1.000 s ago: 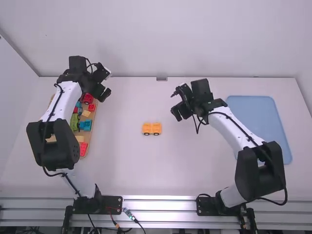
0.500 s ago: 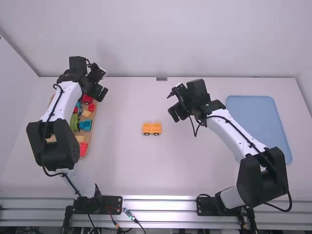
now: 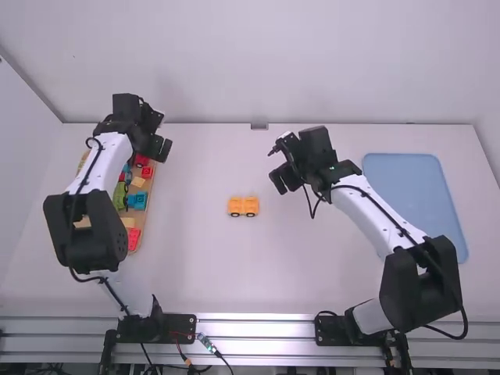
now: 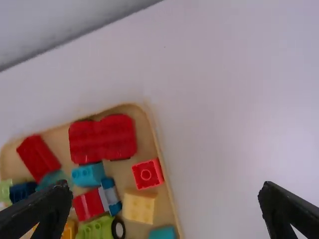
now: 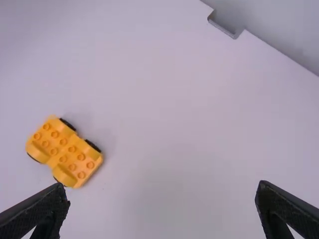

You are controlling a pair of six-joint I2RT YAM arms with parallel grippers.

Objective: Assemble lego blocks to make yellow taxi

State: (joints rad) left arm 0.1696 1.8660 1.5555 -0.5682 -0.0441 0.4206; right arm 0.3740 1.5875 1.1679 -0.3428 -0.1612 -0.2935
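My left hand is above the wooden tray of blocks, fingers spread with nothing between them. My right hand is also empty and parted, over the white counter. The yellow-orange wheeled car base sits studs up on the counter, between my hands and nearer me than either.

I judge the step in hand to be fetching the first body piece. The pale yellow block seems likeliest, so I should centre my left hand over it and lower between its neighbours, the red two-by-two block and the green wheeled piece. Pressing it on later may roll the base unless my right hand steadies it. I can read no brand, label or writing.
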